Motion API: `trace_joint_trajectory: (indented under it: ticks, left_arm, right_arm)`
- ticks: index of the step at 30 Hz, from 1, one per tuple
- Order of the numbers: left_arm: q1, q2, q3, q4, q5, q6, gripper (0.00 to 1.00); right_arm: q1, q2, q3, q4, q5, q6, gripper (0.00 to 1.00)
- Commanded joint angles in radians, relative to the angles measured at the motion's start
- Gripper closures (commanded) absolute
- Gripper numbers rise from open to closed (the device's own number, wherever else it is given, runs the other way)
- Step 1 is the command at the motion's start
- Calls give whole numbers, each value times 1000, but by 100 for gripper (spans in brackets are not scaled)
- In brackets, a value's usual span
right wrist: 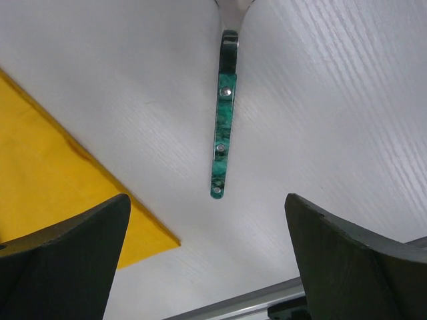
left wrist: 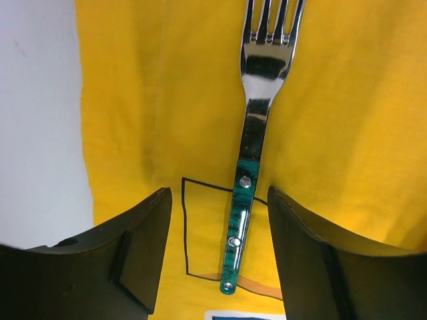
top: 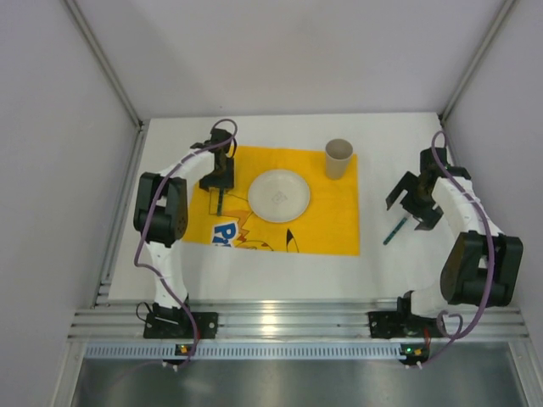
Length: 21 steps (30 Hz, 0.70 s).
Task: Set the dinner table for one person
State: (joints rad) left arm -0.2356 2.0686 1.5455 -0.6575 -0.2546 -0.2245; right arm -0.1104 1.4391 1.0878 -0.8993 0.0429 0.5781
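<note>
Black fingers of the left gripper [left wrist: 219, 195] stand parted either side of one fork [left wrist: 257, 113] on the mat, clear of its green handle. The right gripper [right wrist: 207, 199] gapes wide, holding nothing. Beneath both spreads the dinner table [top: 322, 275] — white, bearing one yellow mat [top: 327, 216], one plate [top: 278, 195] and one cup [top: 338, 158]. Blue print on the mat begins "P"; the rest is unreadable. The right wrist view shows a second green-handled utensil [right wrist: 221, 127] on bare tabletop, head cropped — a mere sliver from above.

A fork [left wrist: 250, 167] lay just left of the plate [top: 279, 195], a cup [top: 338, 158] stood behind-right of it; the mat [top: 327, 233] before it lay open.
</note>
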Motion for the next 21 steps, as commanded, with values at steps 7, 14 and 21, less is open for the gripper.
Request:
trace_joint_trajectory:
  ticks: [7,14,21]
  left_arm:
    - [-5,-249,-164,-11,89,-156,38]
    - [-5,-358,-262,-2,146,-165,40]
    - [-5,-375,-268,-1,149,-156,40]
  right_arm:
    - [-20,165,-12,166,89,-35,0]
    - [-20,314,27,198,178,-34,20]
    - [-20,406,54,227,218,-50,81]
